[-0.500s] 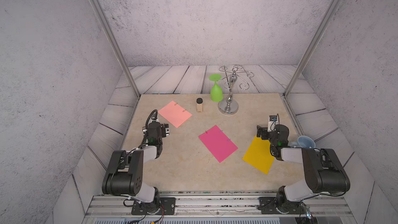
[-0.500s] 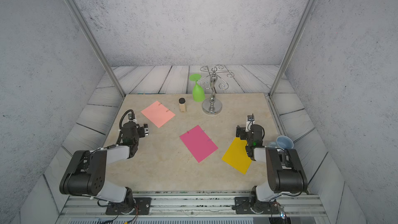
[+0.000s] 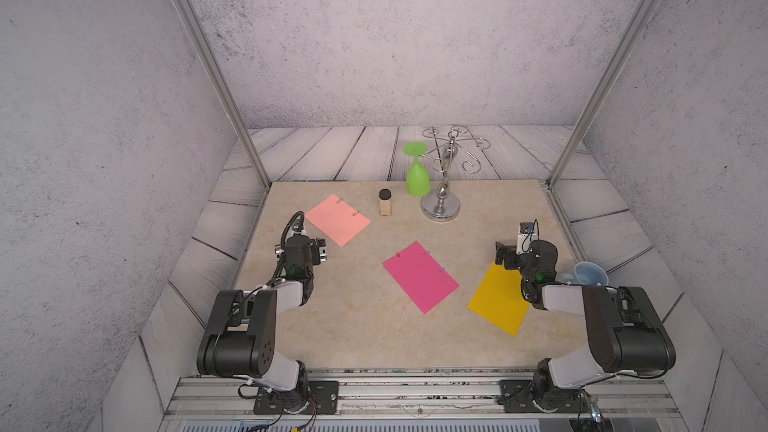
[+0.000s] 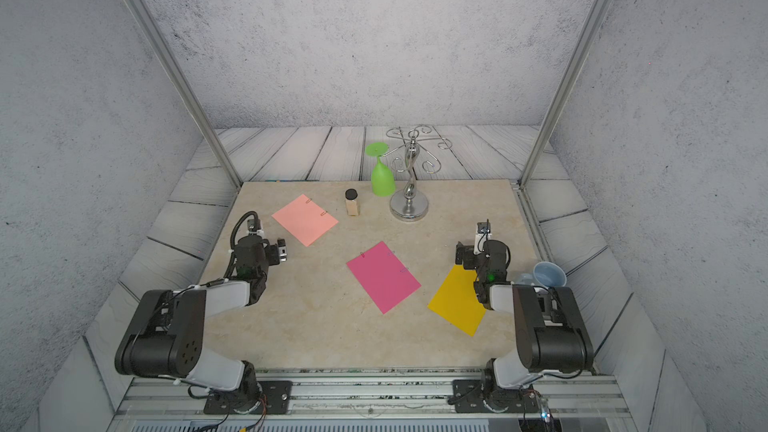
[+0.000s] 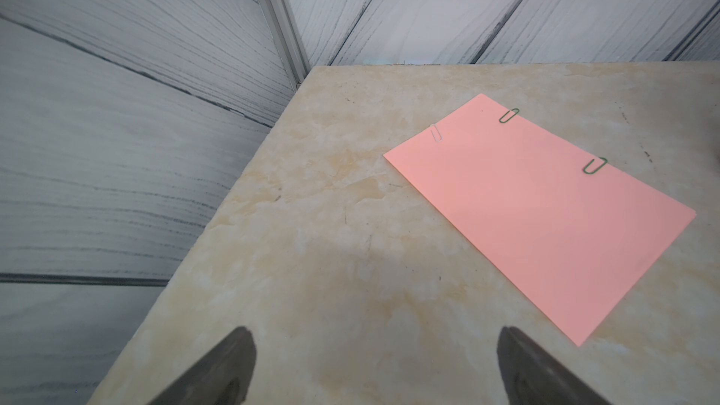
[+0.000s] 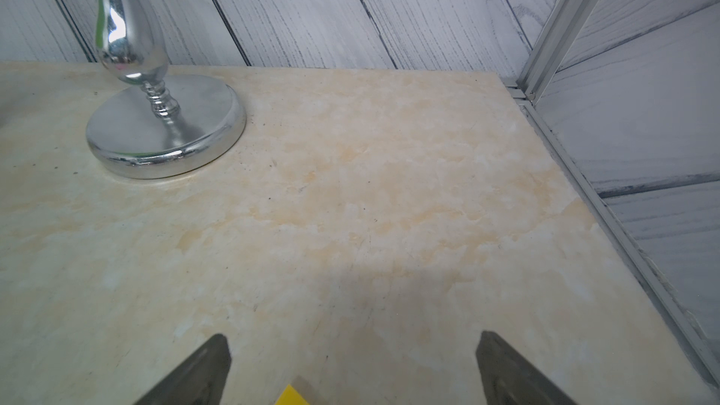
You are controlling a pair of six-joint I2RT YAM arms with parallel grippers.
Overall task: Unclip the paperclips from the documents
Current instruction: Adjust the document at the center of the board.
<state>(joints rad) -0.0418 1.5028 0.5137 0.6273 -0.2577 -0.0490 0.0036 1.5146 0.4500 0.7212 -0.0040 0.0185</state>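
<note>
Three documents lie flat on the beige table. The salmon pink sheet (image 3: 337, 220) (image 5: 545, 212) at the back left carries two green paperclips (image 5: 509, 115) (image 5: 595, 165) and a white one (image 5: 436, 133) on its edges. On the magenta sheet (image 3: 419, 277) in the middle, a reddish clip (image 3: 398, 254) and two bluish clips (image 3: 426, 253) sit along the far edges. The yellow sheet (image 3: 498, 301) lies at the right, its far corner (image 6: 291, 397) under my right gripper (image 6: 352, 335). My left gripper (image 5: 374, 331) hovers just short of the pink sheet. Both are open and empty.
A chrome wire stand (image 3: 441, 205) stands at the back, with a green glass (image 3: 417, 178) hanging upside down from it. A small black-capped bottle (image 3: 385, 202) stands next to it. A pale blue cup (image 3: 590, 274) lies at the table's right edge. Metal posts (image 3: 552, 182) mark the back corners.
</note>
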